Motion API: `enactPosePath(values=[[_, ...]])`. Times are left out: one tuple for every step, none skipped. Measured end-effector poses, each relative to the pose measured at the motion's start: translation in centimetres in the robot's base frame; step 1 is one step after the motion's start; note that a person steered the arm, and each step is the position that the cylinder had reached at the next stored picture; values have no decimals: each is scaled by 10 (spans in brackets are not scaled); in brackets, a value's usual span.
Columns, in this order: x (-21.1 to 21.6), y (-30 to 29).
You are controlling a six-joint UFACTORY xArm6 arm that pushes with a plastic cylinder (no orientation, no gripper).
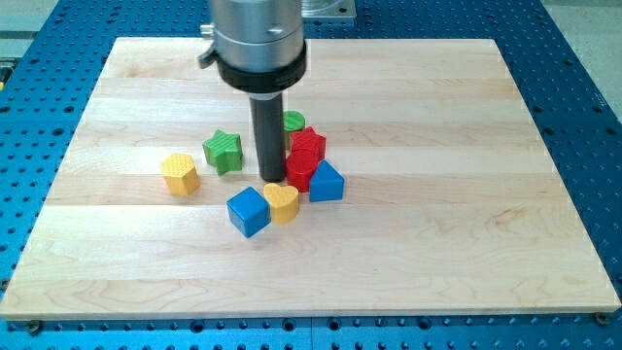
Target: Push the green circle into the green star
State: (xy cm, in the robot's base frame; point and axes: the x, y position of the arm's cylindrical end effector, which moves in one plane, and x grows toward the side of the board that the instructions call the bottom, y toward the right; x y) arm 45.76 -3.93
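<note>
Green circle [293,121] flat behind my tip [271,179], right of green star [223,151].

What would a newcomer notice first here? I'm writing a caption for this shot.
The dark rod dropping from the view's top, my tip landing amid a tight cluster of blocks at the board's middle. The green circle peeks out right behind the rod, above two red blocks; the green star sits left of the rod, the yellow block farther left.
</note>
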Motion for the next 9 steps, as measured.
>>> enactPosePath(values=[[32, -30], [56, -5], [27, 28], [-10, 29], [-27, 46], [-14, 81], [4, 44], [4, 76], [-22, 129]])
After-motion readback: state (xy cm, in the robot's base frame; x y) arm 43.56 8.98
